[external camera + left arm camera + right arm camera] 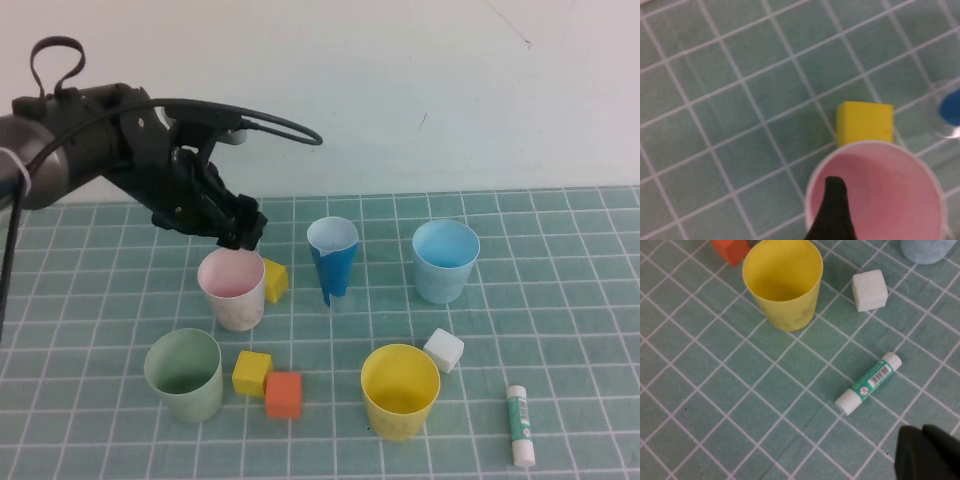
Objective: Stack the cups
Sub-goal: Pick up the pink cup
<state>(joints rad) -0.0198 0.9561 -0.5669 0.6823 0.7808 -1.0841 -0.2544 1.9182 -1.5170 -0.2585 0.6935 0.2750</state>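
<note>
A: What's on the left?
B: The left pincer [243, 228] hovers over the pink cup's [233, 288] far rim; whether its fingers are apart, I cannot tell. The green cup [185, 373] stands nearer.
A: Rightward?
B: The yellow cup [400, 390], the blue cup [445, 260]. The right pincer [927, 452], fingers together, hangs above the tabletop [715, 405].

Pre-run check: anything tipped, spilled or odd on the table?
Nothing tipped or spilled. Pink cup, green cup, blue cup and yellow cup all stand upright, unstacked. Left hand hovers above pink cup; right hand hangs near the glue stick.

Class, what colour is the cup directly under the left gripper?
Pink cup, clearest in the high view.
</note>
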